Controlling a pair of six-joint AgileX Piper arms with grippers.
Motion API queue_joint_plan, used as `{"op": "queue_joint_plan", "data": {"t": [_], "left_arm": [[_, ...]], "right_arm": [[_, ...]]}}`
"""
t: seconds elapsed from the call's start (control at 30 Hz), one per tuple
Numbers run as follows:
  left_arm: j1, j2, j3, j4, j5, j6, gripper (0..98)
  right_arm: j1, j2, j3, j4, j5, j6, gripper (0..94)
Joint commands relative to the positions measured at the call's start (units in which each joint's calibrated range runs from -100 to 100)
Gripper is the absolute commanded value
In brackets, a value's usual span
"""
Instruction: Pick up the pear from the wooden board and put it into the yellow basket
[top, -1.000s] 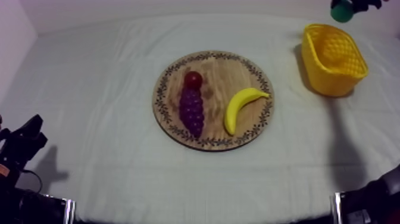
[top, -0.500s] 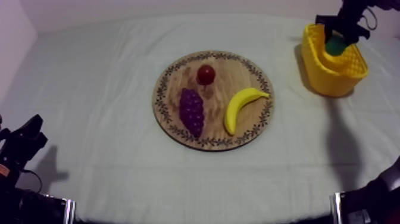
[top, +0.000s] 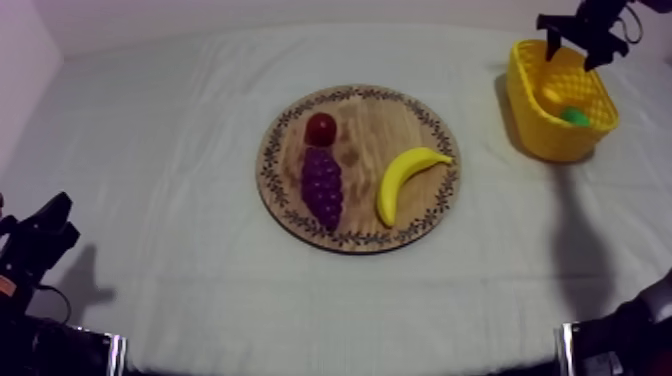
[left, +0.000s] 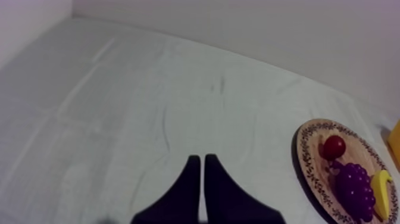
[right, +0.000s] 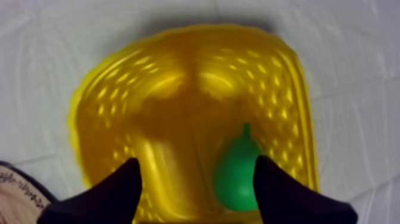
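The green pear (top: 575, 116) (right: 237, 173) lies inside the yellow basket (top: 530, 105) (right: 119, 95) at the table's far right. My right gripper (top: 570, 37) (right: 193, 187) hangs open just above the basket with nothing between its fingers. The round wooden board (top: 370, 115) (left: 309, 140) in the middle holds a small red fruit (top: 321, 128) (left: 334, 146), a bunch of grapes (top: 322, 186) (left: 353, 184) and a banana (top: 405, 178) (left: 381, 189). My left gripper (top: 40, 235) (left: 199, 173) rests low at the left, fingers together as a narrow wedge.
Grey-white cloth covers the table, with wide free room left of the board and in front of it. The basket stands near the far right edge. A pale wall runs behind the table.
The pear has dropped from my right gripper into the basket and the fingers have opened and come down a little. The small red fruit has rolled slightly on the board. The left arm is still.
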Motion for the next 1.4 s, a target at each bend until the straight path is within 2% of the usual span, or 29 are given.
{"op": "queue_joint_plan", "data": {"t": [0.0,0.2,0.33,0.5,0.67,0.83,0.97,1.1,1.17,1.3,1.37], "left_arm": [[0.0,0.0,0.0,0.01,0.0,0.0,0.1],[0.0,0.0,0.0,0.01,0.0,0.0,0.1],[0.0,0.0,0.0,0.01,0.0,0.0,0.1],[0.0,0.0,0.0,0.01,0.0,0.0,0.1],[0.0,0.0,0.0,0.01,0.0,0.0,0.1],[0.0,0.0,0.0,0.01,0.0,0.0,0.1],[0.0,0.0,0.0,0.01,0.0,0.0,0.1],[0.0,0.0,0.0,0.01,0.0,0.0,0.1],[0.0,0.0,0.0,0.01,0.0,0.0,0.1],[0.0,0.0,0.0,0.01,0.0,0.0,0.1],[0.0,0.0,0.0,0.01,0.0,0.0,0.1]], "right_arm": [[-0.3,-6.0,1.4,-0.8,-1.1,0.2,49.8],[-1.5,-20.4,9.6,-2.4,-7.1,0.0,38.7],[-1.9,-30.9,16.1,-4.5,-11.4,0.5,29.1],[-0.7,-45.2,25.7,-8.5,-17.0,3.2,14.2],[1.0,-59.1,37.6,-12.7,-22.1,6.6,3.5],[0.7,-72.8,51.7,-14.4,-25.8,8.9,0.9],[0.1,-83.7,63.7,-14.2,-28.8,5.2,0.5],[-0.9,-93.9,75.2,-14.4,-31.9,3.5,0.4],[-0.8,-98.8,80.8,-15.6,-33.3,3.8,0.3],[0.9,-109.3,90.9,-20.0,-34.2,5.9,0.3],[0.9,-113.5,95.0,-20.9,-34.3,6.6,0.3]]}}
